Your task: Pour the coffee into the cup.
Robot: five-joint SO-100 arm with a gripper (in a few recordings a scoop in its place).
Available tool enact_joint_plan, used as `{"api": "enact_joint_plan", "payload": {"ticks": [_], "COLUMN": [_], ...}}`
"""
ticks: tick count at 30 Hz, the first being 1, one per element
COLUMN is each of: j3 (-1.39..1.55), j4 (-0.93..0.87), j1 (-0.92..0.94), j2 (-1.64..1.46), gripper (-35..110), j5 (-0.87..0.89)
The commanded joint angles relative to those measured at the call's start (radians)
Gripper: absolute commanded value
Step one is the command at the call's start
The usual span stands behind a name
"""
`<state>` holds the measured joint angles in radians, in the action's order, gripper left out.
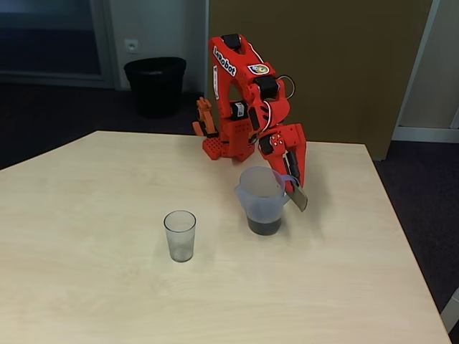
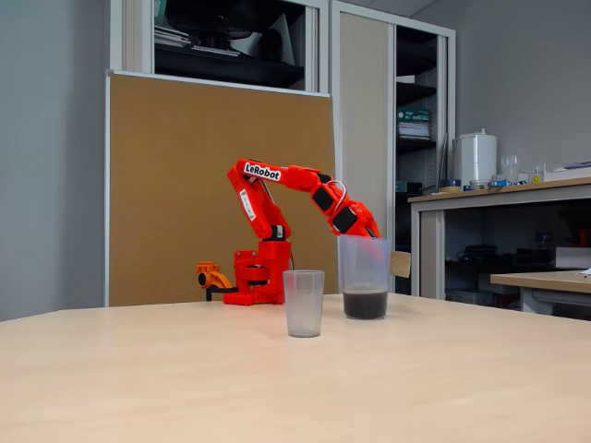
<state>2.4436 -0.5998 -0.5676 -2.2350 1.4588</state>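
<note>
Gripper: my gripper is down at the jug's handle side, fingers around the handle; I cannot tell whether they are clamped on it or just closing.
Jug: the jug stands upright on the table, right against the gripper, base on the wood.
Coffee: the coffee sits low in the jug, just below the fingers.
Cup: the cup stands upright and looks unfilled, well apart from the gripper, beyond the jug on the far side from my fingers.
Doing it well: I judge I should confirm a firm hold first, lift level, carry the spout over the cup's rim, then tilt slowly.
Hard to see: whether the fingers are clamped; otherwise little, as the fingers and the handle show outside the jug wall in the overhead view.
</note>
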Motion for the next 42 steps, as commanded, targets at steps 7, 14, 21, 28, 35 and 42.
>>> {"api": "enact_joint_plan", "payload": {"ticks": [7,14,21,28,35,42], "j3": [-0.121,-0.229,-0.284,-0.273,-0.235,-0.222], "j4": [-0.083,-0.133,-0.094,0.0,0.138,0.314], "j1": [0.006,0.031,0.069,0.11,0.158,0.19], "j2": [-0.063,-0.017,0.02,0.008,-0.003,0.058], "gripper": [0,0,0,0,0,0], "j5": [-0.032,-0.055,0.009,0.126,0.229,0.325]}}
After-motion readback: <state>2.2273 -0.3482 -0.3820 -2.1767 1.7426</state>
